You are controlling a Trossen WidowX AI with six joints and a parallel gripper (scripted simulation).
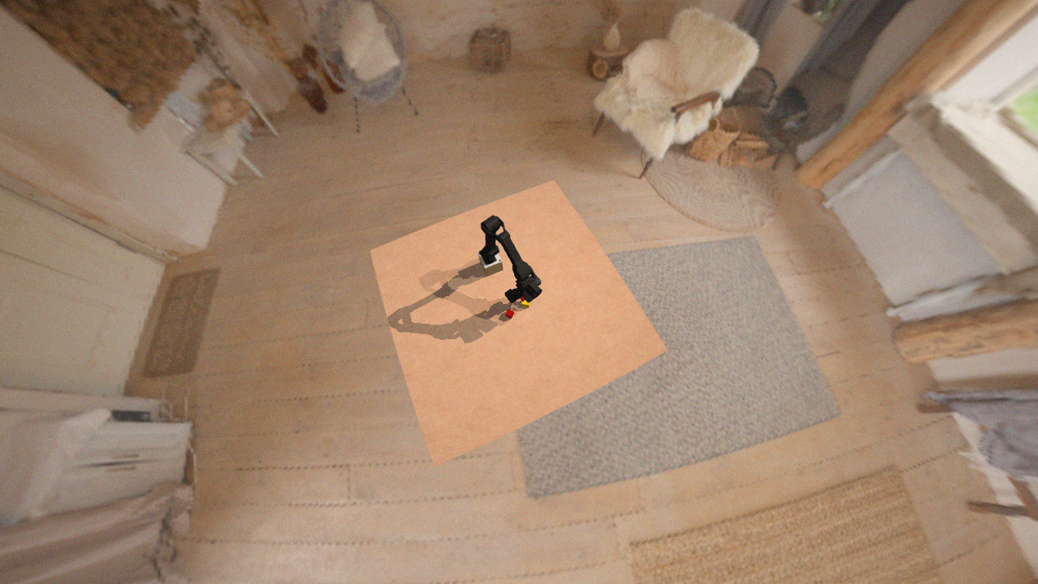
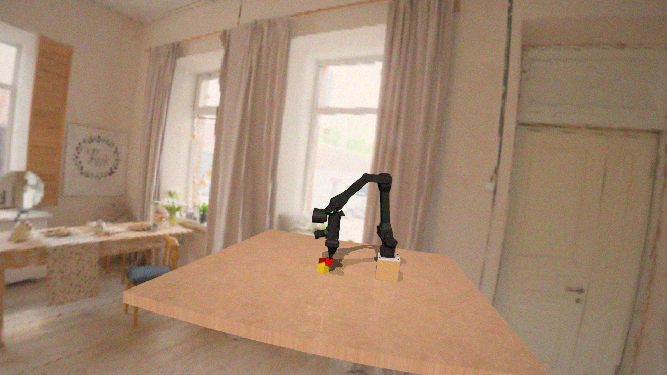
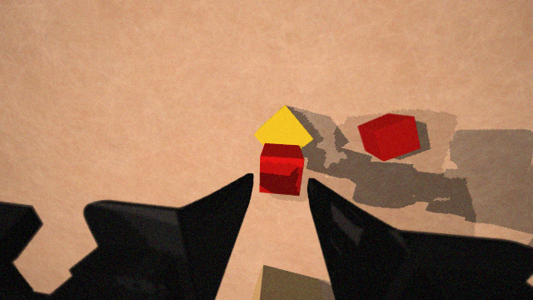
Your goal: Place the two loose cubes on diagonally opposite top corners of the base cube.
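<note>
My jaws stand apart, gripping nothing, tips flanking a red cube (image 3: 281, 174) perched on the yellow base cube (image 3: 283, 129). A second red cube (image 3: 389, 136) sits nearby on the desk (image 3: 125, 83).

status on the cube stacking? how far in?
Done: one red cube sits on a corner of the yellow base cube. In hand: nothing; the hand is open, fingers clear of that cube on both sides. Left: withdraw, then fetch the second red cube from the table and cap the opposite corner.
</note>
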